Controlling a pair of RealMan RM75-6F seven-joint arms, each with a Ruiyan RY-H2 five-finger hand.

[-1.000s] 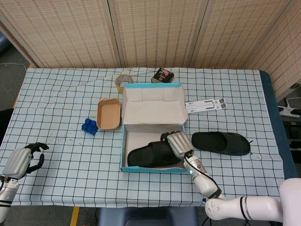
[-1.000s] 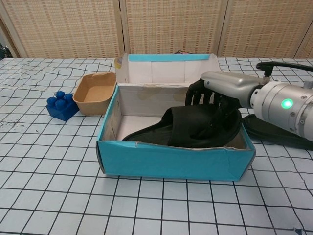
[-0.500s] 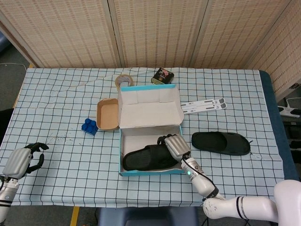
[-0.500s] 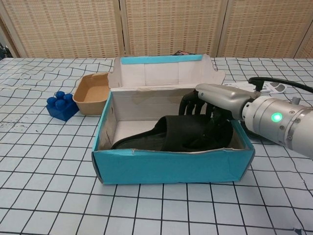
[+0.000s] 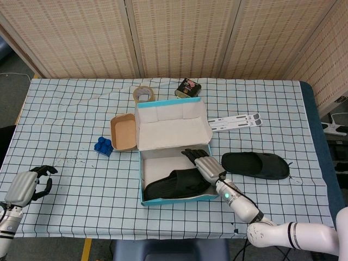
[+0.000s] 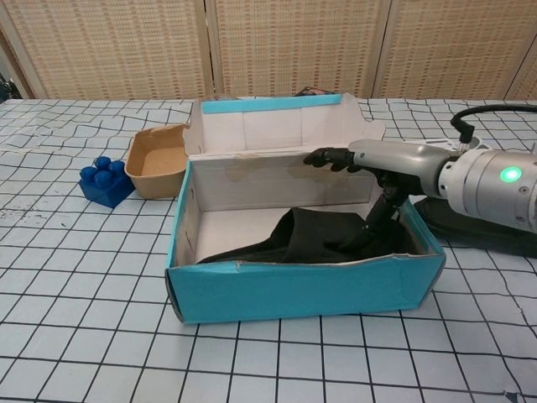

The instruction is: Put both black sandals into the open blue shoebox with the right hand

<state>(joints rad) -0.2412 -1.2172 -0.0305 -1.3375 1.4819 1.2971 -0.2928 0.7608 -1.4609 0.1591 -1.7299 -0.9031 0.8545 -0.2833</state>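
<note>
The open blue shoebox point(image 5: 179, 200) point(image 6: 302, 285) stands mid-table with its lid point(image 5: 171, 125) raised at the back. One black sandal point(image 5: 176, 185) point(image 6: 327, 239) lies inside it, toward the right end. My right hand point(image 5: 201, 162) point(image 6: 369, 158) hovers over the box's right side with fingers stretched out flat and the thumb pointing down toward the sandal, gripping nothing. The second black sandal point(image 5: 254, 165) point(image 6: 470, 231) lies on the table to the right of the box, partly hidden behind my forearm in the chest view. My left hand point(image 5: 24, 185) rests at the table's near left corner, fingers curled in.
A brown paper tray point(image 5: 124, 132) point(image 6: 159, 159) and a blue toy brick point(image 5: 103, 145) point(image 6: 105, 178) sit left of the box. Behind the lid are a tape roll point(image 5: 142, 94) and a dark tin point(image 5: 188, 87). White tags point(image 5: 236, 120) lie to the back right.
My right hand has let go of the sandal and straightened its fingers above it. The sandal has settled lower in the box, which shifted slightly. The left hand has not moved.
</note>
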